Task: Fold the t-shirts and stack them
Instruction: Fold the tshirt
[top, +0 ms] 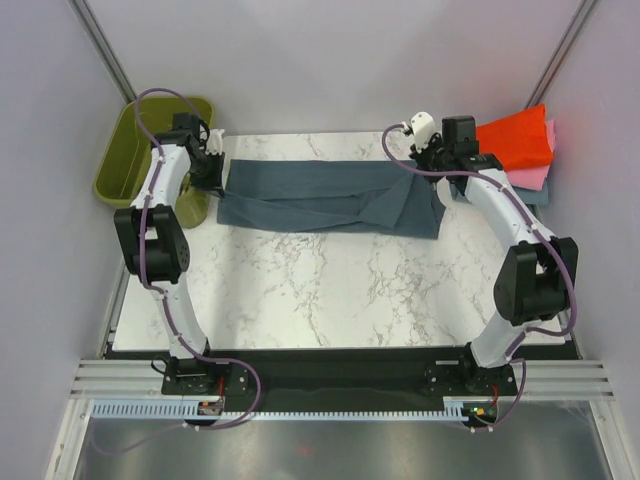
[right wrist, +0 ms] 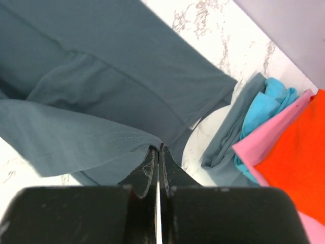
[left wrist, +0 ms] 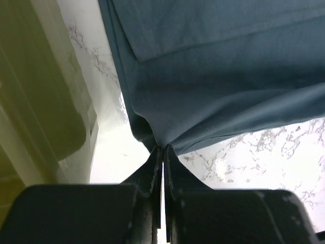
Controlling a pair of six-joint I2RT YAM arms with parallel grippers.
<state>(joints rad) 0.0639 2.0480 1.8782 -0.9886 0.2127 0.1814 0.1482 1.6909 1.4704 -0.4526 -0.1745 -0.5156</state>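
The left jaws and the right jaws each pinch one end of the blue-grey shirt on the desk.

Partly folded t-shirt across table rear; basket off left edge; folded t-shirts stacked far right.

The right arm hid part of the stacked t-shirts; the olive basket was blurred and edge-cropped.
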